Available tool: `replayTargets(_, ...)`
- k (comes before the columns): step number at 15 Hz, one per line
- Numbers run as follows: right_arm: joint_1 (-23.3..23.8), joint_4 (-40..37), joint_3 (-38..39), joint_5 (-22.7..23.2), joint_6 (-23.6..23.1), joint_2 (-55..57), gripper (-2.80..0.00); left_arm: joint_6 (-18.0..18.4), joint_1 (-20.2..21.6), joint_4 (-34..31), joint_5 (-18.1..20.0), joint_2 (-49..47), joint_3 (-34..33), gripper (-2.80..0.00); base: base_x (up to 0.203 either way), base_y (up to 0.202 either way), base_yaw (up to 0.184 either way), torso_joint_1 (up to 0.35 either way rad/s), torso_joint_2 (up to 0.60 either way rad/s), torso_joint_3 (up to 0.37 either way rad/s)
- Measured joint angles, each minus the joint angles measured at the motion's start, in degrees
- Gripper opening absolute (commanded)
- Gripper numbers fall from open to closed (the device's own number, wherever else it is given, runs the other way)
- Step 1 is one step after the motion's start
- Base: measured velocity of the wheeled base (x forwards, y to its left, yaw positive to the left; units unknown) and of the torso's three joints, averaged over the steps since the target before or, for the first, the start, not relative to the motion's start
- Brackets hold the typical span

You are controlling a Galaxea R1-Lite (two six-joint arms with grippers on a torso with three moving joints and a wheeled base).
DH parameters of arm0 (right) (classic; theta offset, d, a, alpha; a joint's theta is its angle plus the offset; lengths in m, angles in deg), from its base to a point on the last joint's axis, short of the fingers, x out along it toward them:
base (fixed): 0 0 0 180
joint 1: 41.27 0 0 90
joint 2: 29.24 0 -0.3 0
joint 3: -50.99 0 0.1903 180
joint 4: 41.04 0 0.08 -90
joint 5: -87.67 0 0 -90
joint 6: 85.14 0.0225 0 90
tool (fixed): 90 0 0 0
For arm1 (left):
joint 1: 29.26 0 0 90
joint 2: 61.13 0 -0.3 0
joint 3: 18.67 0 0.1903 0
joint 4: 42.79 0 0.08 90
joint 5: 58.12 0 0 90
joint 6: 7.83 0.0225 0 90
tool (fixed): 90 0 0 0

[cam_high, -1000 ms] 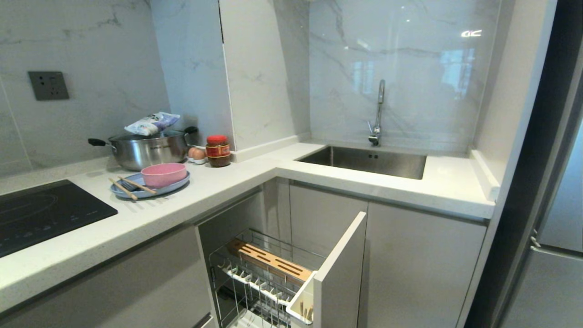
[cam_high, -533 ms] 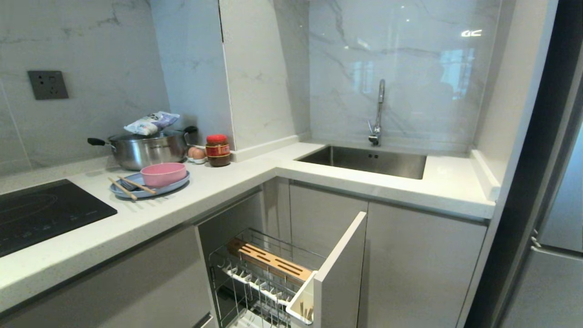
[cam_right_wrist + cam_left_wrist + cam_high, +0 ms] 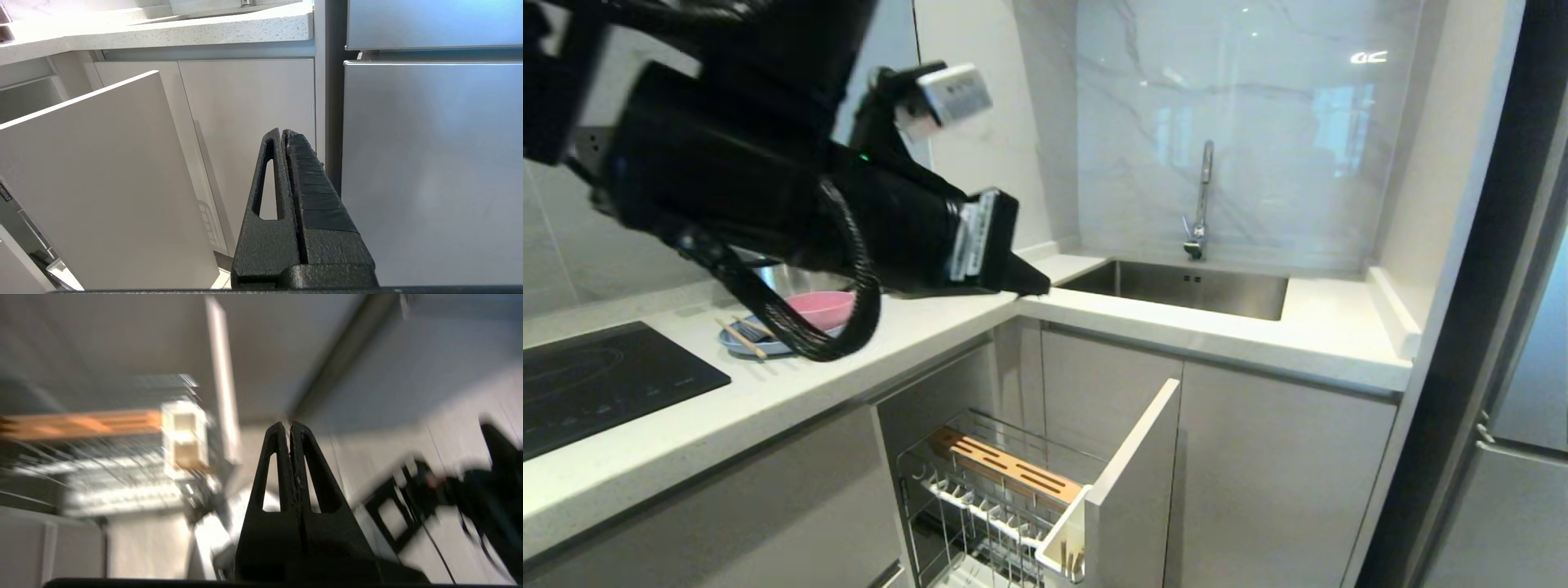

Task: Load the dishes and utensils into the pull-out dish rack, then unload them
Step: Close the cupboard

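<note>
The left claw, pressed together and empty, is held above the white tabletop; the matte pink round bowl is seen well leftward.

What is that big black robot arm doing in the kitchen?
The left gripper, jaws shut and empty, is up over the counter near the sink. The pink bowl and chopsticks sit on the blue plate on the counter. The pull-out dish rack is open below. The right gripper hangs parked by the cabinets.
</note>
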Motion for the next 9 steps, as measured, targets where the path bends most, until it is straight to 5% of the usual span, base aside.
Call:
replayTargets(3, 0.0, 0.0, 0.0, -0.01, 0.0, 0.0, -2.8, 0.17, -0.72, -2.07, 6.13, -6.86, 0.62, -2.8, 0.0, 0.0, 0.0, 0.0, 0.0, 0.0)
replayTargets(9, 0.0, -0.01, 0.0, -0.01, 0.0, 0.0, -2.8, 0.49, -2.07, -1.96, 6.26, -17.41, 0.73, -2.8, 0.0, 0.0, 0.0, 0.0, 0.0, 0.0)
